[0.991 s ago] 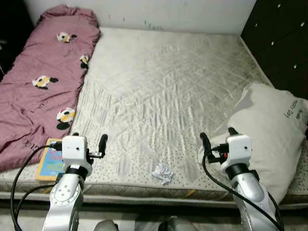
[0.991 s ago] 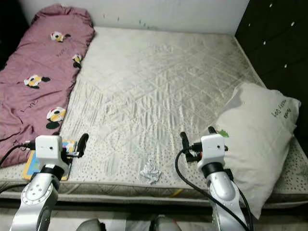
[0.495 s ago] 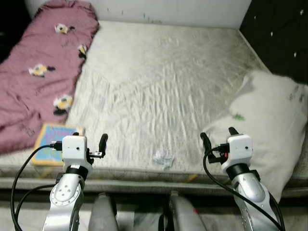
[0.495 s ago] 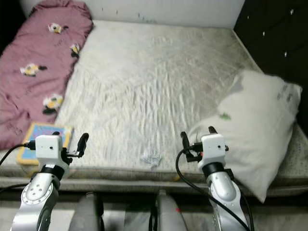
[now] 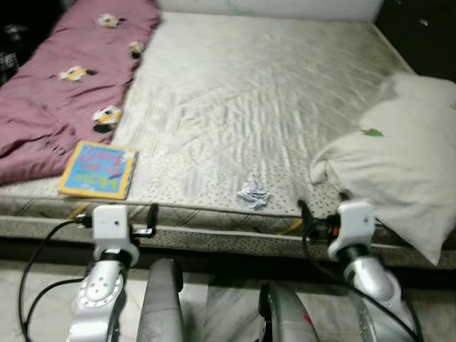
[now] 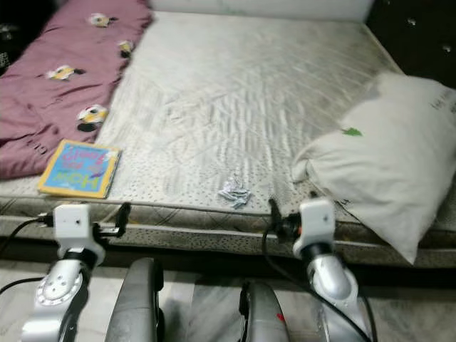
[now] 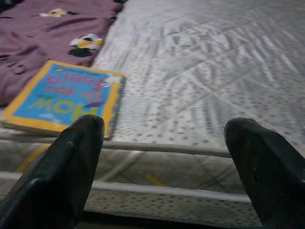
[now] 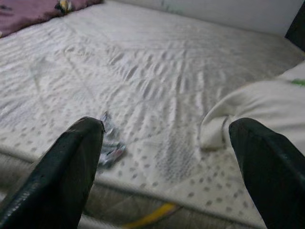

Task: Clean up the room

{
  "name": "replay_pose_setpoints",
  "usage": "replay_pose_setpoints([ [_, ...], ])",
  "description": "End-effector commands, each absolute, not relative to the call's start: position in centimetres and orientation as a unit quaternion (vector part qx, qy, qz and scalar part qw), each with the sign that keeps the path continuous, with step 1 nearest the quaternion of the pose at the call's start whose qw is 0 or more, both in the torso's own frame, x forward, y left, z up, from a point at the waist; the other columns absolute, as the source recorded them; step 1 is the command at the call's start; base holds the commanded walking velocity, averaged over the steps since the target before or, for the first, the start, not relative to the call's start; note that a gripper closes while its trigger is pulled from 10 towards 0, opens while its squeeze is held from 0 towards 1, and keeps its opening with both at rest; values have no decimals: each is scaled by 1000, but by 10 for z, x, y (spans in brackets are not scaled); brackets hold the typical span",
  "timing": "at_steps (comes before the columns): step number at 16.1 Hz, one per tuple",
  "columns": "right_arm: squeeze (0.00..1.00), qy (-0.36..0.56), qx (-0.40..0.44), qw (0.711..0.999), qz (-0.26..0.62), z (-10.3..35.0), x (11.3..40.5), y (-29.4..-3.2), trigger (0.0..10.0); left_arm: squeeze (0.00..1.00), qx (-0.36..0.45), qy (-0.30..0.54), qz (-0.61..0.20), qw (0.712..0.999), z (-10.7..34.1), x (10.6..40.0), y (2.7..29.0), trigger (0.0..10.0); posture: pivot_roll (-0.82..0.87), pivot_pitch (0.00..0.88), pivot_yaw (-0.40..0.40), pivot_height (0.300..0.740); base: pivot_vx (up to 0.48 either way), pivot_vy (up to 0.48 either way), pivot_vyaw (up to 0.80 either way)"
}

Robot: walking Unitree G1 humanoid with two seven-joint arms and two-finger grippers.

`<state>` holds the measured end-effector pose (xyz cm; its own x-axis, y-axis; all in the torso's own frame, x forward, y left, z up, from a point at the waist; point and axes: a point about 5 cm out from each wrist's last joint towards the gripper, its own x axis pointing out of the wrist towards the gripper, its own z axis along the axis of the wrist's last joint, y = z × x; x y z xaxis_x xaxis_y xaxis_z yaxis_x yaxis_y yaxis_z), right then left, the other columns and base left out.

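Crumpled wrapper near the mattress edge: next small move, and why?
Probably reach the right gripper forward toward the crumpled wrapper. It lies loose on the mattress near the front edge, ahead of that open gripper and apart from the pillow. The left gripper sits nearer the book.

A quilted cloth mattress [image 5: 271, 85] with a faint sheen, stitched in diamonds and speckled with small dots near its edge, is seen. A matt maroon cloth blanket [image 5: 50, 107] printed with cartoon figures is laid over it. Beside the blanket, a glossy card-covered picture book [image 5: 98, 169] is seen. A crumpled paper scrap [image 5: 253, 194] lies near the mattress edge. A soft, creased off-white cloth pillow [image 5: 399, 157] rests on the mattress. Matt black, smooth fingers [image 7: 71, 167] are shown on the left pincer [image 7: 167, 167].
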<state>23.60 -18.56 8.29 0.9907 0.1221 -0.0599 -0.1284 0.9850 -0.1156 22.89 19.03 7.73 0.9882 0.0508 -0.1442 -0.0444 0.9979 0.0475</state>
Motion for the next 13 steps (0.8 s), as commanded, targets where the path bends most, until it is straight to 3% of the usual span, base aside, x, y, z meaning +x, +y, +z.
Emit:
replay_pose_setpoints([
  [1, 0, 14, -59, 997, 56, 90, 238, -189, 10000, 0, 23, 55, 21, 998, 87, 234, 188, 10000, -39, 117, -56, 603, 0, 0, -419],
  [4, 0, 13, -60, 997, 56, 91, 239, -189, 10000, 0, 17, 57, 19, 998, 87, 234, 187, 10000, -42, 116, -56, 603, 0, 0, 0],
  [7, 0, 14, -60, 997, 56, 91, 239, -189, 10000, 0, 10, 59, 15, 998, 87, 235, 186, 10000, -42, 114, -55, 603, 0, 0, -529],
  [13, 0, 13, -66, 996, 62, 91, 239, -189, 10000, 0, 2, 63, 12, 998, 87, 236, 185, 10000, -44, 113, -58, 594, 0, 0, 0],
])
